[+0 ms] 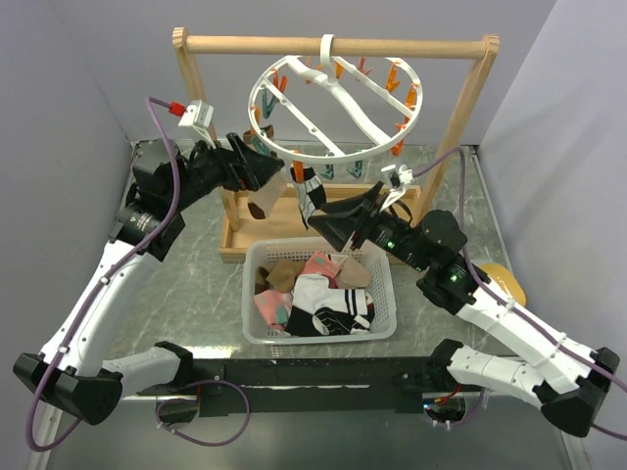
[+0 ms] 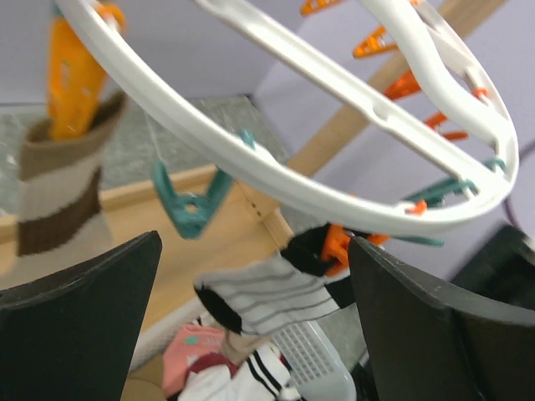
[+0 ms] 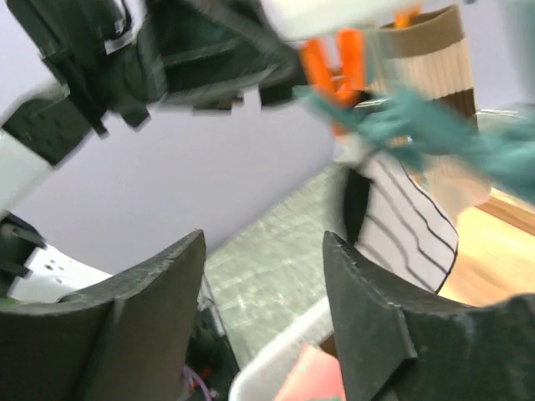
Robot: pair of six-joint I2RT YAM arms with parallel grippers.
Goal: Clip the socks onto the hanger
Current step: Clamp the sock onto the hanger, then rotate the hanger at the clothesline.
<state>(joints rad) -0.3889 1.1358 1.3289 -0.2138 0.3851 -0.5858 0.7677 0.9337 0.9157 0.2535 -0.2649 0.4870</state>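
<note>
Hanging by its top hook from the round crossbar of the wooden frame, the hanger tilts, its near rim lower than its far rim. Two socks are pegged on that near rim. A brown-and-cream banded sock hangs below the hanger's left near edge from an orange peg. A white sock with thin black stripes hangs just beside it, toward the middle of the near rim, held by another orange peg. A teal peg dangles unused under the rim between the two.

The left hand sits just under the hanger's left near edge, close to the banded sock. Its fingers are spread wide and nothing lies between them.

The right hand is raised below the hanger's near rim, just beside the striped sock. Its fingers stand apart with the worktop and the basket's edge showing through the gap.

Below the hanger, a white basket holds the remaining socks, pink, brown, white and black.
</note>
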